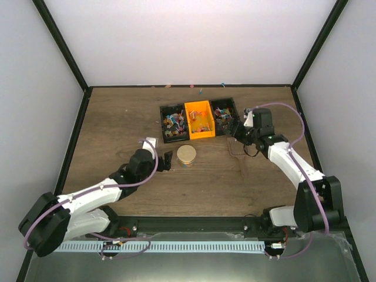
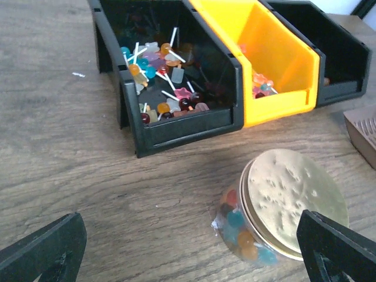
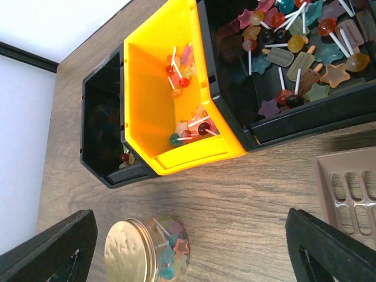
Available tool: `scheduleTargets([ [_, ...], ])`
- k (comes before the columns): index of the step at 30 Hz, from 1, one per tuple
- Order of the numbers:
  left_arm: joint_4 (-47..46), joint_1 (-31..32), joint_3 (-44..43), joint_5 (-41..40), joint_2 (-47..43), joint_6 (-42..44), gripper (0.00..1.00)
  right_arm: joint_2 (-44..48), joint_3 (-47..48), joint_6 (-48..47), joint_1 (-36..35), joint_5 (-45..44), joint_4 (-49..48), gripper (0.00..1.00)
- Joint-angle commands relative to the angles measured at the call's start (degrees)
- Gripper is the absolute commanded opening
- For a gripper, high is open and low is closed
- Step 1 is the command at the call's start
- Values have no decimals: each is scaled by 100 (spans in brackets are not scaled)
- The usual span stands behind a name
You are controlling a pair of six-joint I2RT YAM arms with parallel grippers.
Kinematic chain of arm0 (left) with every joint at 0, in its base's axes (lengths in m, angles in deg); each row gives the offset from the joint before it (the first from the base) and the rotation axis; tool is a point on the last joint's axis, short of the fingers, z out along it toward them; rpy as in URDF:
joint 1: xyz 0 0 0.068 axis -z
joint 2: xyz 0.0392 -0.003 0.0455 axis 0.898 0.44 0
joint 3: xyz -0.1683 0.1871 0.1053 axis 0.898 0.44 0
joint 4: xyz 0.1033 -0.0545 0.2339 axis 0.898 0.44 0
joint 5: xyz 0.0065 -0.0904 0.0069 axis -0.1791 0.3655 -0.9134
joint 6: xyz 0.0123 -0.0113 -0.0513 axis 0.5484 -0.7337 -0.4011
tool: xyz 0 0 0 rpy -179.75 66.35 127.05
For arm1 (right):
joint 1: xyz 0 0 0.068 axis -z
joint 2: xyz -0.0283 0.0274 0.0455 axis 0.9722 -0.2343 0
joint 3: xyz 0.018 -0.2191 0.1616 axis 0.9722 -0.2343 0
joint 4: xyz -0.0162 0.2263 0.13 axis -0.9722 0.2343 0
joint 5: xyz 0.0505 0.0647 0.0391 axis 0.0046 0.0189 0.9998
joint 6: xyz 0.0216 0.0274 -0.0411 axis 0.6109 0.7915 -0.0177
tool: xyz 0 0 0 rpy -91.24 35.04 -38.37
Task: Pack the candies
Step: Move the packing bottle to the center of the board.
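The candies are small coloured sweets on sticks. Many lie in the left black bin point(image 2: 158, 70) and the right black bin point(image 3: 294, 53), a few in the orange bin point(image 3: 153, 88) between them. More candies point(image 2: 238, 226) fill a clear jar with a round gold lid point(image 2: 294, 200), which stands on the table in front of the bins point(image 1: 187, 155). My left gripper point(image 2: 191, 252) is open just left of the jar, with the jar near its right finger point(image 2: 338, 247). My right gripper point(image 3: 191, 247) is open over bare wood in front of the right bin, holding nothing.
A clear brownish slotted scoop with a long handle lies flat on the table under the right arm. A few stray sweets point(image 1: 200, 91) sit near the back wall. The enclosure's white walls and black frame ring the wooden table point(image 1: 117, 129).
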Motion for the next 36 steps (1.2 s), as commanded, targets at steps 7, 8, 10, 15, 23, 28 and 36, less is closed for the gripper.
scheduleTargets([
  [7, -2544, 433, 1490, 148, -589, 1513, 100, -635, 137, 69, 2, -32, -243, 89],
  [8, -2679, 436, 1495, 150, -493, 1444, 100, -693, 188, 44, 6, -23, -241, 89],
  [10, -3001, 435, 1496, 489, -125, 1403, 100, -836, 312, -11, 7, -16, -186, 89],
  [15, -4578, 557, 1780, 670, 1288, 1703, 100, -1353, 676, -158, 4, 109, -43, 89],
  [23, -5645, 576, 1349, 1107, 2670, 2031, 100, -1562, 698, -183, 2, 227, 51, 89],
  [28, -5964, 576, 868, 1165, 3416, 2144, 100, -1536, 566, -217, 4, 315, 105, 89],
  [36, -6373, 552, 498, 1287, 4355, 2246, 100, -1489, 498, -379, 15, 231, 337, 89],
])
